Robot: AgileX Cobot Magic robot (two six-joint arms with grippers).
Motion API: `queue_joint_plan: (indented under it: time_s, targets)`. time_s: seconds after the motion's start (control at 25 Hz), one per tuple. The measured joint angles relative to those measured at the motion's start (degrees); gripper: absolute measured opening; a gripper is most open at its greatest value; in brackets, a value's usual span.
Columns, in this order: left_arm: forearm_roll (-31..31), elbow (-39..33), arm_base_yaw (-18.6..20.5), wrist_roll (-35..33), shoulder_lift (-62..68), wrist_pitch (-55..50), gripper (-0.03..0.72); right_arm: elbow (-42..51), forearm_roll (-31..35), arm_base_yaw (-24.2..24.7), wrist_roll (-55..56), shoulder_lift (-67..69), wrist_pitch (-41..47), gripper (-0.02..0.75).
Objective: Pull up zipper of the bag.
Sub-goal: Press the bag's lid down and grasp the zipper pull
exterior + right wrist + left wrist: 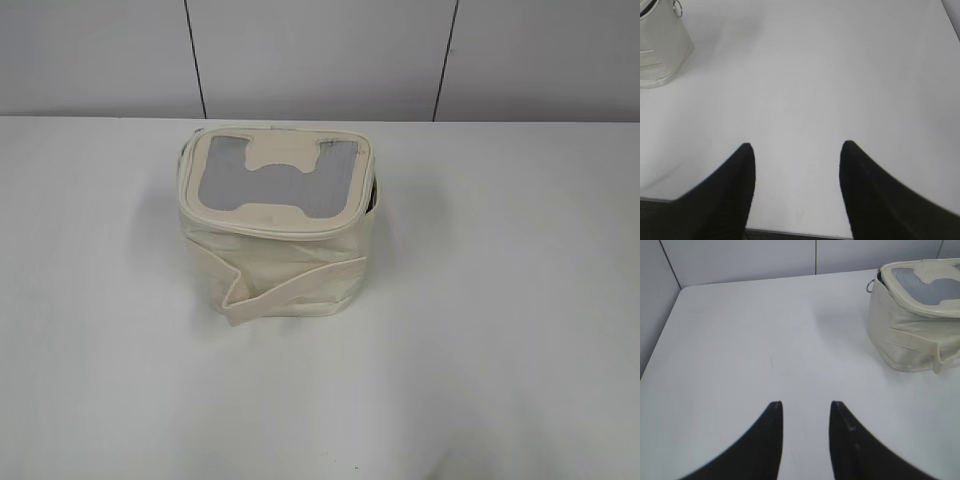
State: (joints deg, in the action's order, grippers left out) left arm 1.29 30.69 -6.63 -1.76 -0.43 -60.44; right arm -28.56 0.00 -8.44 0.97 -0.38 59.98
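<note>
White table (520,330) backed by a grey panelled wall (320,55). One cream bag (272,225) stands near mid-table; one ring pull of its zipper (870,286) shows per wrist view. Left gripper (805,412) and right gripper (797,152) both hang empty, jaws apart, well clear of it.

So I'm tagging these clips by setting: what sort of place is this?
Probably a lab or test bench, not a home: a bare white table, plain grey panelled walls behind it, and just one cream bag set out, with each arm's end effector open over the table.
</note>
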Motion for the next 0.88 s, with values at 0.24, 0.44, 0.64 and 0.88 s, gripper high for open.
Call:
queue_joint_plan:
  time_s: [0.24,0.44,0.64,0.88]
  targets:
    - [0.0,0.0,0.0,0.0,0.0,0.0,0.239,0.0,0.0,0.0,0.0,0.0,0.0,0.431]
    - [0.0,0.0,0.0,0.0,0.0,0.0,0.239,0.0,0.0,0.0,0.0,0.0,0.0,0.431]
    - [0.0,0.0,0.0,0.0,0.0,0.0,0.239,0.0,0.0,0.0,0.0,0.0,0.0,0.431]
    - [0.0,0.0,0.0,0.0,0.0,0.0,0.239,0.0,0.0,0.0,0.0,0.0,0.0,0.431]
